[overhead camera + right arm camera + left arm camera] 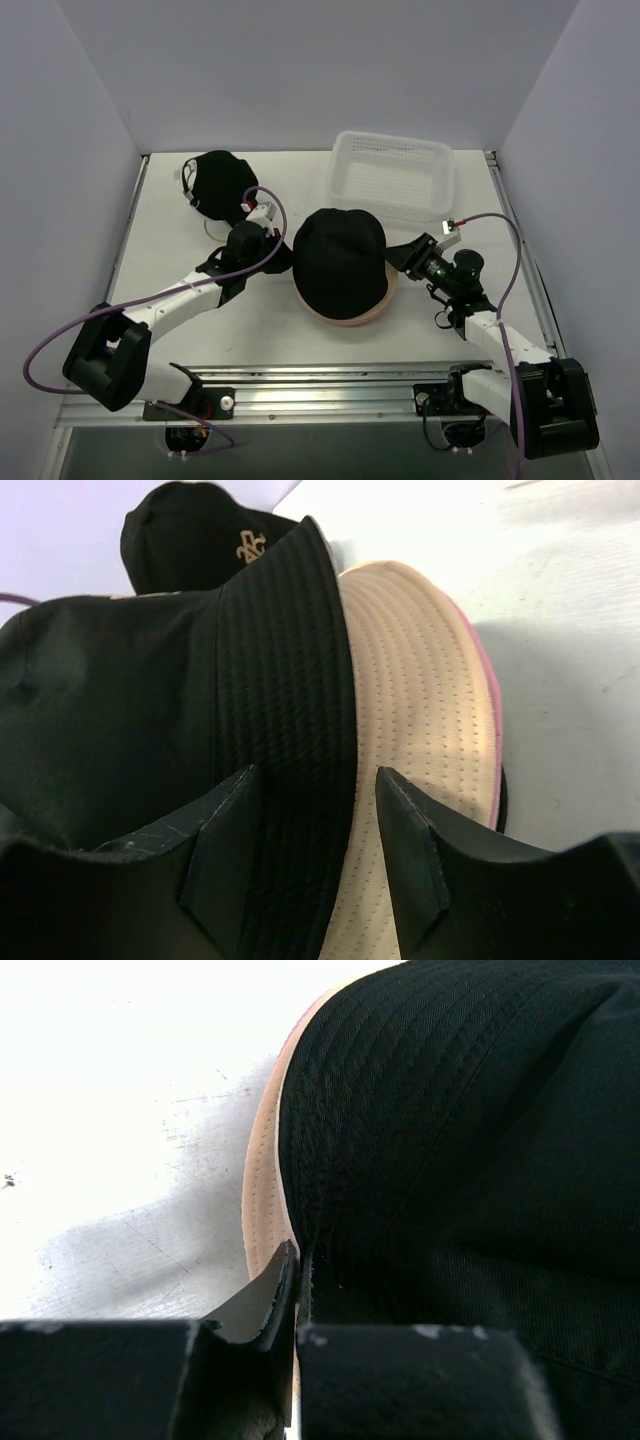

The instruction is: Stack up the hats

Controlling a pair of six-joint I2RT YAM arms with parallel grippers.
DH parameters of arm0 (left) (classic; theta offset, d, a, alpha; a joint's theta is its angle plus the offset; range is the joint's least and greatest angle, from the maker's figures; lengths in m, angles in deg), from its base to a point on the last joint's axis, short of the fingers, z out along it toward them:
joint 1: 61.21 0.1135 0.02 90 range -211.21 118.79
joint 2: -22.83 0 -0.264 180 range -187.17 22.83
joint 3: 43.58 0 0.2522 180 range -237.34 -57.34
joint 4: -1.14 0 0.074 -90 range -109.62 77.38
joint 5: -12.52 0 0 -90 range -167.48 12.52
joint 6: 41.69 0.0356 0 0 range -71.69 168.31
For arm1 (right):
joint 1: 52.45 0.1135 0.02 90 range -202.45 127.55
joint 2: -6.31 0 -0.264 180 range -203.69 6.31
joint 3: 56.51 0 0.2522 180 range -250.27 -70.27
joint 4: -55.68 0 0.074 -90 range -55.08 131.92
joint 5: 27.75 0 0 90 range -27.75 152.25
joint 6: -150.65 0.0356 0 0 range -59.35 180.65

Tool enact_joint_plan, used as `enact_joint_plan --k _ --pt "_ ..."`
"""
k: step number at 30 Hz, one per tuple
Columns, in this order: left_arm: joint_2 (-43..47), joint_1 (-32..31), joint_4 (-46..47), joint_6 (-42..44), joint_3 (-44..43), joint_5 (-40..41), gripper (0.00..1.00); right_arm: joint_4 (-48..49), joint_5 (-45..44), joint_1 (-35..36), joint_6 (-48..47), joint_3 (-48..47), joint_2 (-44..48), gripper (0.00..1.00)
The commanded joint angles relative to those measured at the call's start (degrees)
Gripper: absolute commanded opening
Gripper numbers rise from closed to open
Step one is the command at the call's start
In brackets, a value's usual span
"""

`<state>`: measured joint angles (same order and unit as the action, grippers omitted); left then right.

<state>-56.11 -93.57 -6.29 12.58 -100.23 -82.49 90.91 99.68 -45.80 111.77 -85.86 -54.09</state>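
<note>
Right jaws stand apart astride the brim of the black bucket hat [280, 680]; left jaws closed together at its other edge. It tops the tan hat [420, 730] at the centre of the worktop [160, 230].

Parted jaws straddle the brim of the black bucket hat [280, 680], lying on the tan hat [420, 710].

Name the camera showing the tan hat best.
The right wrist view: the tan hat shows its broad brim under the black bucket hat. The top view shows only a thin rim; the left wrist view a narrow strip.
</note>
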Motion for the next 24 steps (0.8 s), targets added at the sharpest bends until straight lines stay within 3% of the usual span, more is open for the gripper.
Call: enact_joint_plan --k 1,7,12,14,15,16,21,24 --pt "-0.1 0.8 1.5 0.5 -0.5 0.4 0.02 5.9 -0.7 2.3 -0.8 -2.6 -0.3 0.45" --pt "-0.1 0.8 1.7 0.5 -0.3 0.4 0.02 1.6 -3.2 2.6 -2.3 -2.6 3.0 0.35" --pt "-0.3 0.9 2.3 0.3 -0.1 0.3 0.03 0.5 -3.9 2.6 -2.7 -2.4 4.6 0.33" --pt "-0.3 0.9 2.6 0.2 0.2 0.4 0.02 0.9 -3.8 2.5 -2.4 -2.2 4.7 0.39" --pt "-0.3 0.8 2.7 0.2 0.3 0.5 0.02 1.1 -3.9 2.6 -2.2 -2.0 4.7 0.53" --pt "-0.3 0.9 2.9 0.2 0.4 0.7 0.02 1.5 -3.8 2.1 -1.8 -1.7 4.3 0.56" --pt "-1.3 0.8 1.9 0.7 0.0 1.8 0.02 10.3 2.8 -0.4 0.5 0.1 2.6 0.56" --pt "-1.1 0.9 1.7 1.0 -0.2 2.2 0.02 10.8 4.7 -1.1 0.3 0.3 3.6 0.54"
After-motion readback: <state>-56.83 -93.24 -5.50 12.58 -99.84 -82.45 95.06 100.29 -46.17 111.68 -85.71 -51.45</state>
